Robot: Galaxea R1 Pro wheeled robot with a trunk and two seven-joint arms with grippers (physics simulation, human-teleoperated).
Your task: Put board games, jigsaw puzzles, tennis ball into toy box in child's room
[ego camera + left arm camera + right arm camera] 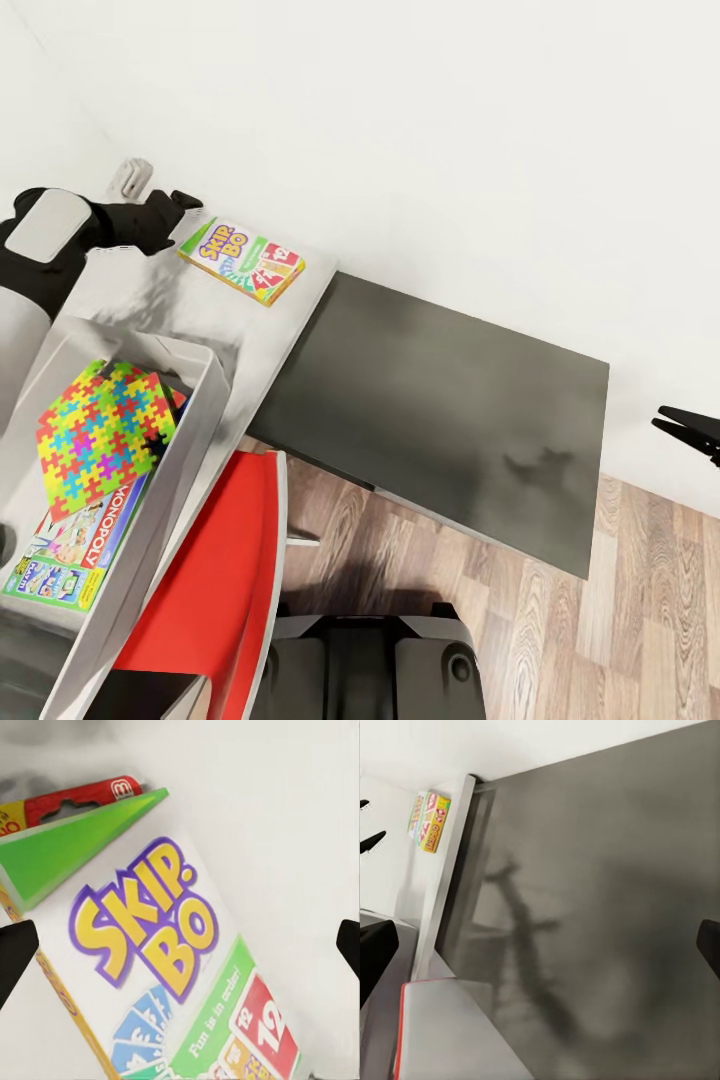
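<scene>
With its fingers spread apart, the left gripper (pixel 188 203) hovers just beside the Skip-Bo box (pixel 242 260) lying flat on the pale table (pixel 290 330) beyond the toy box (pixel 195 420), and should straddle a narrow edge squarely before closing.

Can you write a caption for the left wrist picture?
Open left gripper poised over the Skip-Bo game box on the pale table.

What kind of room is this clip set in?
Probably a child's room or playroom: a yellow-green-red Skip-Bo game box lies on a pale grey desk top, and a light grey bin holds a multicoloured jigsaw sheet and a Monopoly box.
</scene>
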